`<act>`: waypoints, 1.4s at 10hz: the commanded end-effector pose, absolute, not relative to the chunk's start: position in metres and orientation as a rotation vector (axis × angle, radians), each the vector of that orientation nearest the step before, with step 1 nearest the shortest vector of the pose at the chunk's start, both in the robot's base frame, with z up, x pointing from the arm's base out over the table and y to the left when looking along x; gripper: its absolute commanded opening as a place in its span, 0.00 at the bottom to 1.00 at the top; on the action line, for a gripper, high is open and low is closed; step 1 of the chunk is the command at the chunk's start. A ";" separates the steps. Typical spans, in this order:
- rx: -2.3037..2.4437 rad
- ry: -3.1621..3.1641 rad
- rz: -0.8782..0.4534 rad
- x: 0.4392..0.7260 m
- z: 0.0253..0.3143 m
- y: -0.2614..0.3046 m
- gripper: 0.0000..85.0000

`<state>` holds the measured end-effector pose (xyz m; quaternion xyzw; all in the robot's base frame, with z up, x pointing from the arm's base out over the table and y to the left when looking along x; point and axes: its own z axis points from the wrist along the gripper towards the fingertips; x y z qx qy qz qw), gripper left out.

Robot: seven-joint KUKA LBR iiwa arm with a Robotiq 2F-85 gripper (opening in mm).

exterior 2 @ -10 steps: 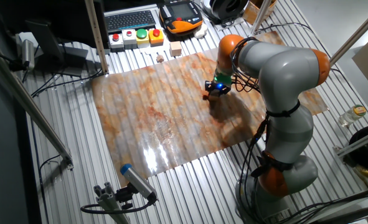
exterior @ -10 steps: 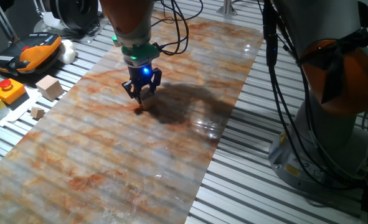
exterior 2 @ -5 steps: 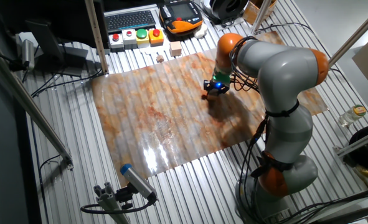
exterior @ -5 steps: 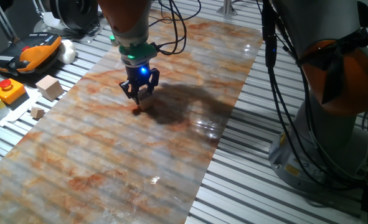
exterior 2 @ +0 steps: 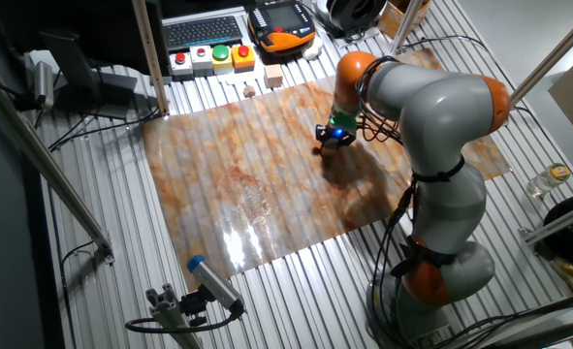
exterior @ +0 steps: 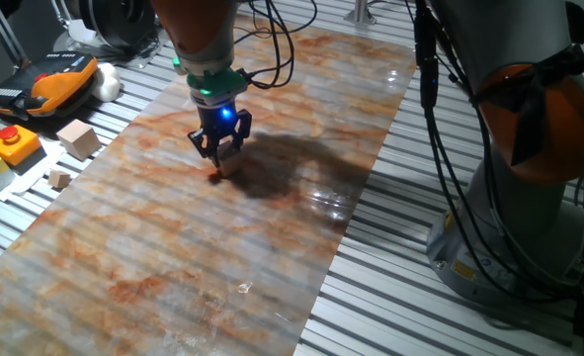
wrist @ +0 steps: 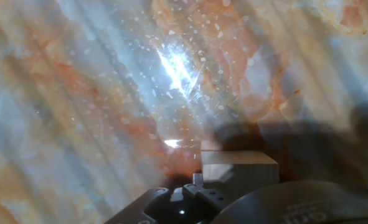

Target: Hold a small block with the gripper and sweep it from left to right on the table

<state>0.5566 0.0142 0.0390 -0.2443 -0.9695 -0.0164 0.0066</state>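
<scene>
The marbled worktop sheet (exterior: 173,247) lies on the slatted table (exterior: 410,297). The orange arm (exterior 2: 431,107) reaches over the sheet's far half. The gripper (exterior: 219,158) points down, fingers clamped on the small block (wrist: 238,169), which rests on the sheet. A larger pale cube (exterior: 77,137) and a tiny cube (exterior: 59,179) sit off the sheet's left edge.

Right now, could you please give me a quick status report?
Gripper shut on small block, low on the marbled sheet. Larger cube and tiny cube sit aside.
</scene>
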 end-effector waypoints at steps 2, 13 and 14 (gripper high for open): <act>-0.769 -3.030 -0.054 0.557 0.039 0.016 0.00; -0.789 -3.020 -0.069 0.560 0.036 0.032 0.00; -0.793 -3.017 -0.077 0.560 0.036 0.033 0.00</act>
